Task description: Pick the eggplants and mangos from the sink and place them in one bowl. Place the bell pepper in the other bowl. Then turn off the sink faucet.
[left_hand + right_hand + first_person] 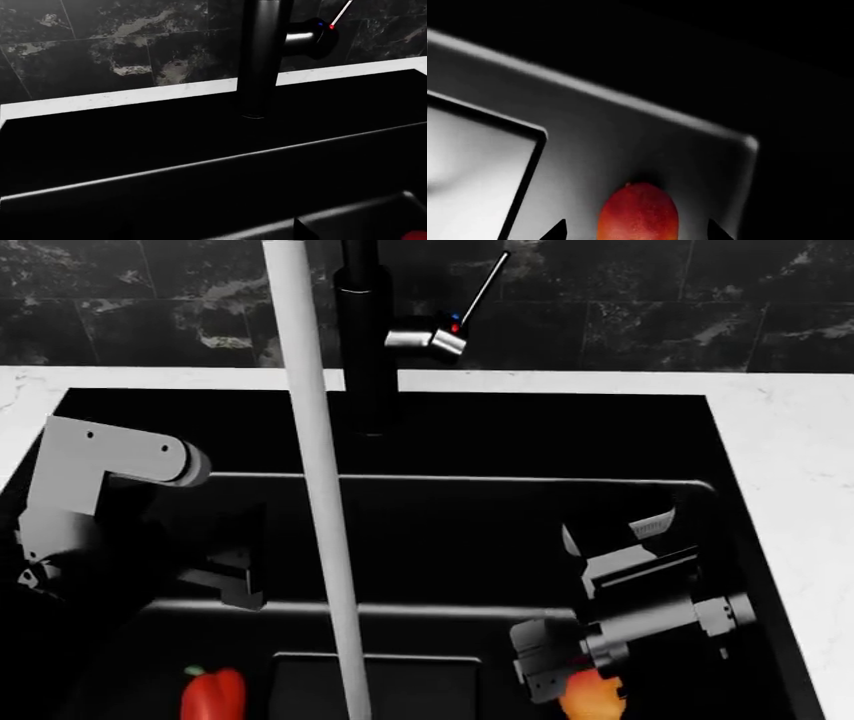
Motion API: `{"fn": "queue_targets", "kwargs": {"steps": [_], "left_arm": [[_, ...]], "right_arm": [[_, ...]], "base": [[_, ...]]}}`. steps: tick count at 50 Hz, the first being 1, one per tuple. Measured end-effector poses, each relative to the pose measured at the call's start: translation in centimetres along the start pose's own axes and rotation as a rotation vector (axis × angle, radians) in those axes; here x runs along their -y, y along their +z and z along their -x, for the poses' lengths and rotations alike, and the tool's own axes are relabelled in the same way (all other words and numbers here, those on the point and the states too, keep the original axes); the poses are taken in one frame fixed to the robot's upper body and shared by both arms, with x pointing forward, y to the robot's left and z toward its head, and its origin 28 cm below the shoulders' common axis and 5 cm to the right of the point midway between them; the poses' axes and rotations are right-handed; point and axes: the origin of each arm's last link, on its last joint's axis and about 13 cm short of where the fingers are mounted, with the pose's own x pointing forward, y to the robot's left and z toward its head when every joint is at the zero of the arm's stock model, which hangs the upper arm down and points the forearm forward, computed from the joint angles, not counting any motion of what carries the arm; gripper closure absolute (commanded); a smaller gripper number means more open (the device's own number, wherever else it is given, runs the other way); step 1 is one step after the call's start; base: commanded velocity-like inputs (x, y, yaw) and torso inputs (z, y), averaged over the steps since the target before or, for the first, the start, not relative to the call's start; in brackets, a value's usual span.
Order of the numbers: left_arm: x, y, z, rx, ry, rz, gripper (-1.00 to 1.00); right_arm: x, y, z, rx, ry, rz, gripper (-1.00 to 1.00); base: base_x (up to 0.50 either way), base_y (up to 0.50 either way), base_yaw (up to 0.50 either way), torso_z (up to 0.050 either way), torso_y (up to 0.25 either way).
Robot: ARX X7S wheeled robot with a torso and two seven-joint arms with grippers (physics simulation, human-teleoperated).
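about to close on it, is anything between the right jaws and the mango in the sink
Nothing visible does. In the right wrist view the mango lies on the bare sink floor between the two dark jaw tips, with no other object in the gap. In the head view the right gripper is directly over it, and the water stream falls well to the side.

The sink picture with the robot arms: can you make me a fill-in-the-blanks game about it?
1. The white water stream shows that the sink faucet is turned ____.
2. The fruit under the right pincer is a ____.
3. The bell pepper lies on the sink floor and its colour is ____.
4. The arm nearer the bell pepper is the ____ one.

Missing words: on; mango; red; left
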Motion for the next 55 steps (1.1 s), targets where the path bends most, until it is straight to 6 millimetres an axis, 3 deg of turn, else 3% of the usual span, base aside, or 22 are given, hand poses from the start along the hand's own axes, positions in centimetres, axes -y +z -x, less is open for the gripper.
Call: {"fn": "queue_targets", "kwargs": {"steps": [14, 24, 25, 42, 55], "left_arm": [[0.0, 0.0, 0.0, -0.003, 0.003, -0.004, -1.0], [0.0, 0.0, 0.0, -0.003, -0.004, 0.0, -1.0], [0.1, 0.0, 0.0, -0.003, -0.003, 0.001, -1.0], [0.0, 0.0, 0.0, -0.016, 0.002, 0.023, -1.0], [-1.8, 0.6, 0.3, -0.036, 0.005, 0.028, -1.0]], "right_arm": [[-0.1, -0.3, -0.2, -0.008, 0.002, -0.013, -1.0], [0.2, -0.5, -0.2, -0.016, -0.039, -0.019, -1.0], [0.2, -0.5, -0.1, -0.016, -0.045, -0.021, 1.0], [0.4, 0.4, 0.3, 0.039, -0.051, -0.04, 1.0], [-0.6, 3.2, 3.5, 0.143, 0.026, 0.006, 1.0]], "base": [[0.0, 0.0, 0.0, 0.008, -0.161], [0.0, 0.0, 0.0, 0.002, -0.018], [0.0, 0.0, 0.0, 0.0, 0.0], [0.0, 0.0, 0.0, 0.0, 0.0], [0.0, 0.0, 0.0, 0.0, 0.0]]}}
